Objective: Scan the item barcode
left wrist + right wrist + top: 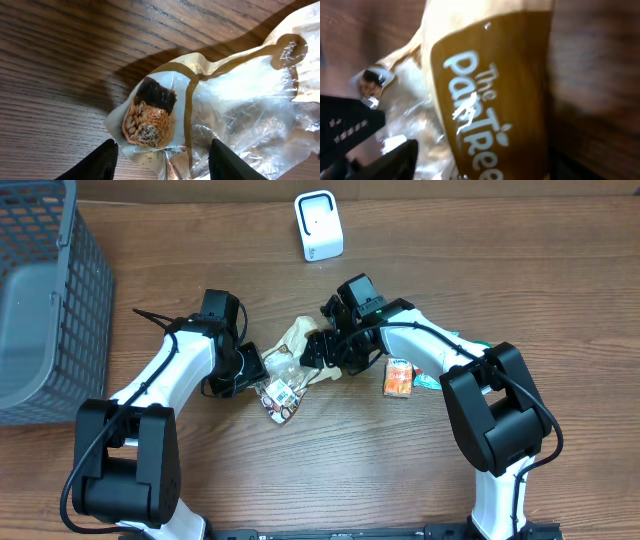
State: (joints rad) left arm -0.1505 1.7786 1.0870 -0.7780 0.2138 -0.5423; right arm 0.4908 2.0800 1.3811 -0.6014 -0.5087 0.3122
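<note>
At mid-table: bag between both grippers, scan yet to come

Nearest our base lies bare table [300, 480]. Just beyond it, the bag [292, 345] sits between our two grippers, its small printed label [283, 397] turned towards us and its tan top pointing away. Our left gripper [164, 147] has its fingers well apart with the bag's lower edge between them. The film reaches towards both fingers, yet we cannot tell whether they pinch it. Our right gripper [318, 352] is at the bag's other side, and the brown label fills its wrist view. Dark fingers show at the lower corners there, and we cannot say if they clamp or only straddle. The bag is lying on the wood. Right of the bag, apart from it, lies an orange packet [398, 377]. Far left stands the basket [85, 280]. At the far edge, well apart from the bag, stands the scanner [318, 225]. We judge the pickup not yet done; finding the barcode and facing it to the scanner comes after
</note>
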